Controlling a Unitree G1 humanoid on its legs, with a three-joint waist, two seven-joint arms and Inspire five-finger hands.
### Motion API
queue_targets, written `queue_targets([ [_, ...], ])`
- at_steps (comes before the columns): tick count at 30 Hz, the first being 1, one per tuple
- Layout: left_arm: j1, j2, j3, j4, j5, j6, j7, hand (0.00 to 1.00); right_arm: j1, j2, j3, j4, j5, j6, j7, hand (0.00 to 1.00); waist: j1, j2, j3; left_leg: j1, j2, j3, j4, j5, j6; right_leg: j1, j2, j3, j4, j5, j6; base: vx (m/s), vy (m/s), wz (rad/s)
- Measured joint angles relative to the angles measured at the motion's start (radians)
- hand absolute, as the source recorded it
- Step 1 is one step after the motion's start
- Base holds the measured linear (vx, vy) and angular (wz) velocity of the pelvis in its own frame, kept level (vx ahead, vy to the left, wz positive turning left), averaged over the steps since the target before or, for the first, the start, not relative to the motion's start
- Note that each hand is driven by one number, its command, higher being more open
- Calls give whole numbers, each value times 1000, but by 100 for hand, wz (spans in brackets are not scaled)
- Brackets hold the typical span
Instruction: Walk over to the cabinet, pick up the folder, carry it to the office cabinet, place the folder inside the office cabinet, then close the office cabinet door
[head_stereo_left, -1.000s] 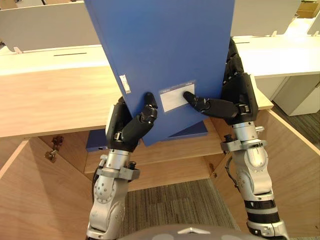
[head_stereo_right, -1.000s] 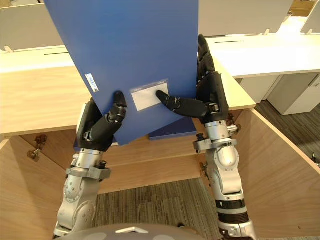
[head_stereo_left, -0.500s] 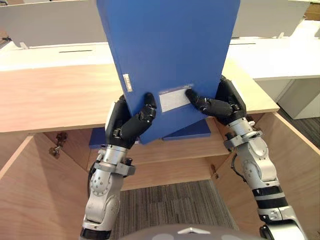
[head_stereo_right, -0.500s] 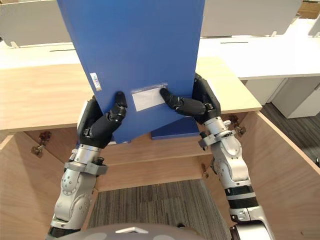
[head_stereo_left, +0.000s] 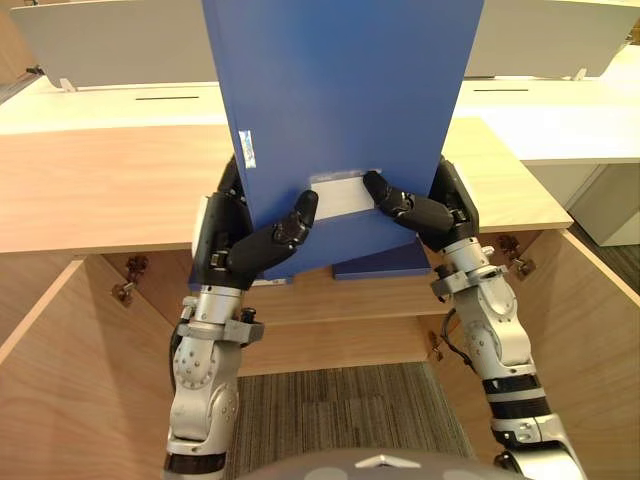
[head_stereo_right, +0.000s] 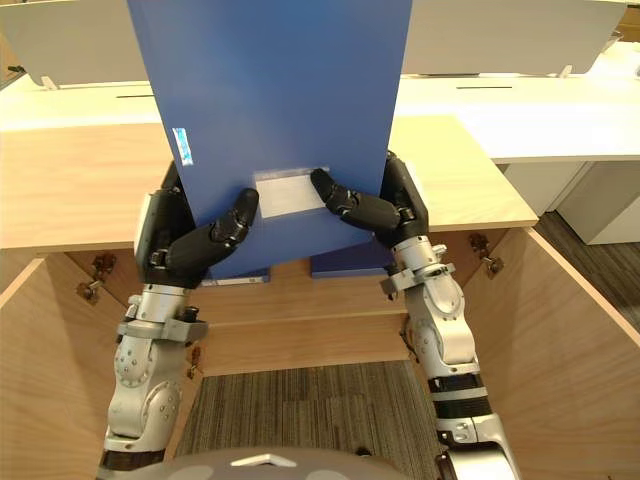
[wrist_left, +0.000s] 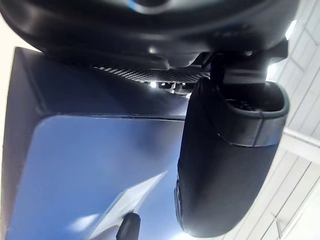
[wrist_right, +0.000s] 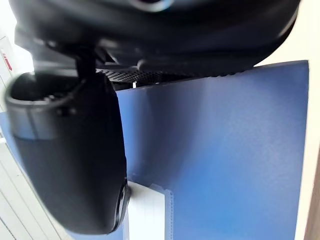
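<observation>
Straightening over the last second, the folder (head_stereo_left: 340, 90) had come from a lean to the robot's left to nearly upright above the front edge of the office cabinet (head_stereo_left: 110, 185). The right hand (head_stereo_left: 425, 212) had dropped to about the height of the left hand (head_stereo_left: 255, 250). The right hand clamped a lower side of the folder while the left hand was opening at the other, each with its thumb curled onto the front face beside the white label (head_stereo_left: 340, 195) and fingers behind it. The whole view had also shifted, so the camera had moved. The cabinet's opening now sat more squarely ahead, with both doors swung out. I judged the carry done and the placing step at hand.

The folder's long axis ran vertically. Its lower end hung over the cabinet's opening, just above a second blue folder (head_stereo_left: 385, 268) on the cabinet's shelf (head_stereo_left: 340, 300). Its broad face was turned toward the robot. It probably needs tipping forward to enter.
</observation>
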Motion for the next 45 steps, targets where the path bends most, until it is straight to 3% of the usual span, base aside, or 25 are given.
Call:
queue_targets([
  [7, 43, -72, 102, 0, 105, -13, 104, 100, 25, 90, -44, -124, -121, -2, -60, 0, 0, -8, -5, -2, -2, -22, -11, 7, 0, 12, -1, -22, -15, 0, 0, -4, -14, 10],
  [12, 91, -135, 265, 45, 125, -20, 225, 100, 53, 146, -125, -199, -159, -23, -118, 0, 2, -8, -6, -7, -2, -32, -14, 8, 0, 14, -2, -35, -19, 0, 1, 5, -7, 5],
  [22, 202, -155, 335, 169, 225, -13, 310, 100, 105, 154, -135, -266, -243, -30, -149, 0, 2, -9, -8, -21, -2, -59, -29, 19, -5, 13, -3, -60, -33, -1, 1, -4, -10, 8],
  [32, 237, -155, 333, 627, 303, 70, 298, 100, 162, 133, -79, -274, -266, -30, -148, 0, 3, -9, -10, -32, -3, -70, -28, 19, -5, 12, -3, -72, -43, -1, 2, -2, 0, 3],
  [39, 220, -146, 342, 1030, 380, 108, 287, 100, 179, 77, 84, -276, -267, -30, -132, 0, 4, -3, -17, -23, -2, -66, -27, 19, -5, 13, -2, -67, -43, -1, 2, -6, 1, -1],
  [45, 212, -77, 309, 1182, 487, 110, 274, 100, 179, 24, 240, -275, -274, -31, -96, 0, 7, 4, -21, -21, 3, -55, -16, 17, -8, 12, 3, -52, -41, 1, -1, -31, -1, -6],
])
